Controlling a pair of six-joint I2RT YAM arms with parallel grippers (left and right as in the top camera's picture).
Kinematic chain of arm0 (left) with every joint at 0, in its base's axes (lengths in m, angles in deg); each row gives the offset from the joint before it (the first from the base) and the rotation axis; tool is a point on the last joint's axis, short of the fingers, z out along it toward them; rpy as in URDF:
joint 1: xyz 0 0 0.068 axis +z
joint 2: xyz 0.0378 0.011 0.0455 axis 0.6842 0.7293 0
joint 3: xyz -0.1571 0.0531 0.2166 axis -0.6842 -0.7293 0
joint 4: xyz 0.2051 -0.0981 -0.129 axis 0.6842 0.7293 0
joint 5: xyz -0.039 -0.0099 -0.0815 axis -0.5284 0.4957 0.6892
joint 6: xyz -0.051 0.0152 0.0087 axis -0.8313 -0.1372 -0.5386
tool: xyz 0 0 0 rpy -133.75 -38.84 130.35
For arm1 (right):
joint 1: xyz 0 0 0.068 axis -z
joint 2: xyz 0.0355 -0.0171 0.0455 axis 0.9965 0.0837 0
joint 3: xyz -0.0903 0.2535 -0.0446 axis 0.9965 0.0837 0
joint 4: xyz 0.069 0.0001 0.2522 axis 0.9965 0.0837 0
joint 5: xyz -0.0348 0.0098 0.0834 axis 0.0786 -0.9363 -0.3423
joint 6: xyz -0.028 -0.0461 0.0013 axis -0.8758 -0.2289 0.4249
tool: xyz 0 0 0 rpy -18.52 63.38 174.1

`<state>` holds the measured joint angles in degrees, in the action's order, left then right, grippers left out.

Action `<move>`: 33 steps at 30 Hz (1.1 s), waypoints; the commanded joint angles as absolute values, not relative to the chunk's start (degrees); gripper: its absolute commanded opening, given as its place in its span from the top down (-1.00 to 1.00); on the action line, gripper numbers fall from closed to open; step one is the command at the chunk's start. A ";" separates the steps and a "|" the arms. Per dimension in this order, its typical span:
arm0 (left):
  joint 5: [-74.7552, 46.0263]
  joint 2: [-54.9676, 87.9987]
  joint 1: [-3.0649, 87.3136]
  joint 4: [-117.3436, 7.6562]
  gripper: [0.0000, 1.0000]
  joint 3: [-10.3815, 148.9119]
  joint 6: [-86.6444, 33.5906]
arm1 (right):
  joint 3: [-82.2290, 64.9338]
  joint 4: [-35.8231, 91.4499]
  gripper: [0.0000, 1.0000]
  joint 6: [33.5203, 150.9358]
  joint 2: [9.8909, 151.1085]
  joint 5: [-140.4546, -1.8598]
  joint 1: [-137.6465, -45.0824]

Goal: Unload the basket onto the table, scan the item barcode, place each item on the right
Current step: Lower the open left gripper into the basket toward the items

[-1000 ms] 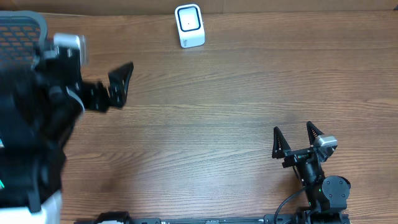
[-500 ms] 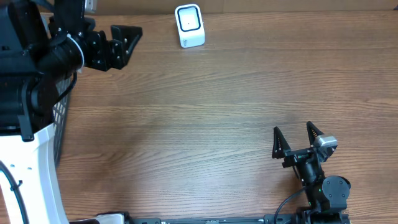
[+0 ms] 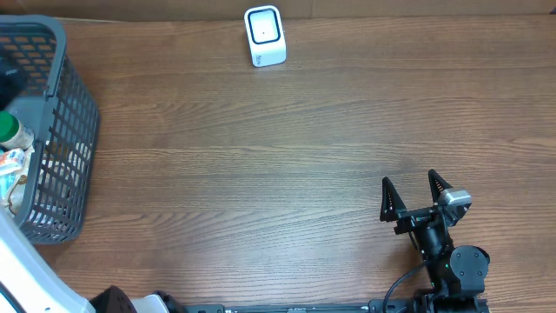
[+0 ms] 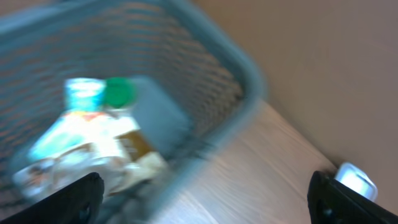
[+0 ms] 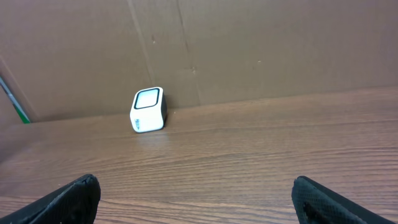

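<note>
The items lie in a grey mesh basket at the table's left edge; among them a green-capped bottle shows. The blurred left wrist view looks down into the basket at that bottle and several packets. My left gripper is open above the basket's rim with nothing between its fingers; it is out of the overhead view. The white barcode scanner stands at the far edge, scanner window facing up. My right gripper rests open and empty at the near right, right gripper pointing toward the scanner.
A brown cardboard wall runs along the far side behind the scanner. The left arm's white forearm occupies the near left corner. Bare wood tabletop lies between basket, scanner and right arm.
The left arm has swung up and off the overhead view to the left, uncovering the basket. Its jaws narrowed slightly. The right arm has not moved.
</note>
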<state>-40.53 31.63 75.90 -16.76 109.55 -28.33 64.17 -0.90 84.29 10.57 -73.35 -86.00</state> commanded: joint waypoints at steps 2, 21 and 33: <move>-46.84 33.86 81.76 -15.80 -0.87 108.45 -31.46 | 64.78 -1.22 -1.00 84.05 9.89 -73.07 -85.82; -55.08 52.48 82.53 -23.03 -0.45 96.43 -24.16 | 64.78 -1.22 -1.00 84.03 9.89 -73.07 -85.82; -56.11 52.44 82.59 -46.16 -0.11 80.85 -12.79 | 64.78 -1.22 -1.00 84.05 9.89 -73.07 -85.82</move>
<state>-54.49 52.52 82.59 -43.90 83.87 -17.25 64.17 -0.90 84.29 10.57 -73.35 -85.98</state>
